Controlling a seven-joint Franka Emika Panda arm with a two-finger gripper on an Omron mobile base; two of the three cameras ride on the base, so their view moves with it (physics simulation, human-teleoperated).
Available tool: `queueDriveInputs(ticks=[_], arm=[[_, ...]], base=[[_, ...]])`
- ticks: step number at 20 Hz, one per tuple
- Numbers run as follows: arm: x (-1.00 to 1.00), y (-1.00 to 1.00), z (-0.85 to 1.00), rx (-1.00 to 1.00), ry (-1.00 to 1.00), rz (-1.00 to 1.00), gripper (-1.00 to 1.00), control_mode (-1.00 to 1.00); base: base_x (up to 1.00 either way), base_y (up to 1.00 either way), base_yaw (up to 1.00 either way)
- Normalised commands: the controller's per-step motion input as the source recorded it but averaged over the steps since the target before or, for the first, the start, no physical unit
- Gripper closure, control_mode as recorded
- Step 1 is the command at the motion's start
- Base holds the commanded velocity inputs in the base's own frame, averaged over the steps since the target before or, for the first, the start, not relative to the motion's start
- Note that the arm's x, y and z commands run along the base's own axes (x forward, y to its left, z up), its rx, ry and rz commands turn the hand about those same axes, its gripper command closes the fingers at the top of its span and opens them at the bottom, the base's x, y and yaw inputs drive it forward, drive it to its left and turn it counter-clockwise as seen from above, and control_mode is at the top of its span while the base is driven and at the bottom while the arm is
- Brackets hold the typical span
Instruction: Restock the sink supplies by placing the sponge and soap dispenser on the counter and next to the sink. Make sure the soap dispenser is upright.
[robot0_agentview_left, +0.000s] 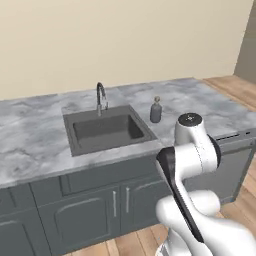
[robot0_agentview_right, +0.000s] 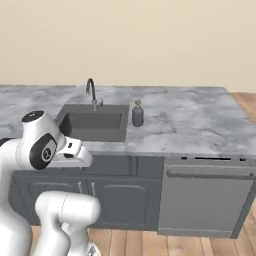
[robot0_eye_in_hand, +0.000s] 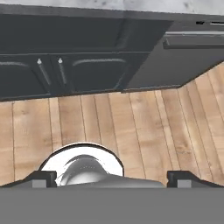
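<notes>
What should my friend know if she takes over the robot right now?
Hand: open and holding nothing, pointing down at the wooden floor in front of the cabinets.
Soap dispenser: standing upright on the counter, just beside the sink on the side away from the faucet. That part looks done.
Sponge: I can't spot it on the counter or in the sink.
Left to do: find the sponge, pick it up and put it on the counter next to the sink.
</notes>
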Motion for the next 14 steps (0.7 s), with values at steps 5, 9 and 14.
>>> queueDriveInputs(ticks=[5, 9, 14], arm=[[0.00, 0.00, 0.00, 0.00, 0.00, 0.00, -1.00, 1.00], [0.00, 0.00, 0.00, 0.00, 0.00, 0.00, -1.00, 1.00], [0.00, 0.00, 0.00, 0.00, 0.00, 0.00, -1.00, 1.00]], base=[[-0.58, 0.15, -0.88], [-0.34, 0.00, -0.93], [-0.06, 0.18, -0.92]])
